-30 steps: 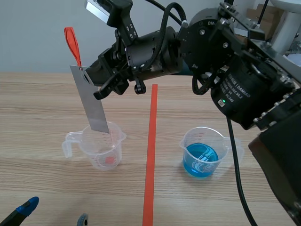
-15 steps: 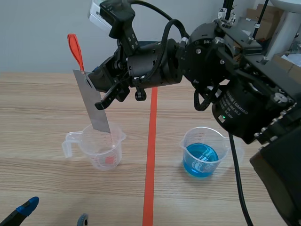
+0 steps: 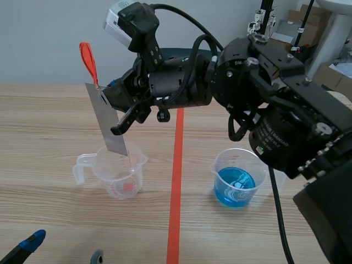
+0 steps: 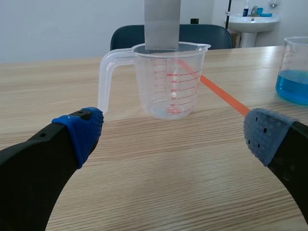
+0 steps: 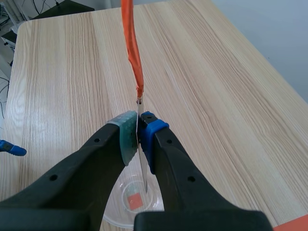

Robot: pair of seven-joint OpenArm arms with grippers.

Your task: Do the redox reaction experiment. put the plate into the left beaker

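A grey metal plate with an orange loop at its top hangs tilted, its lower end just inside the rim of the empty left beaker. My right gripper is shut on the plate's upper part; the right wrist view shows the plate edge-on between the pads, the orange loop ahead, and the beaker below. My left gripper is open low over the table, facing the beaker, with the plate dipping into it.
A second beaker holding blue liquid stands right of the orange tape line, seen also as the blue-filled beaker in the left wrist view. A chair and a sink lie beyond the table's far edge.
The right arm has shifted slightly, carrying the plate a little lower over the left beaker. The left gripper has stayed still.
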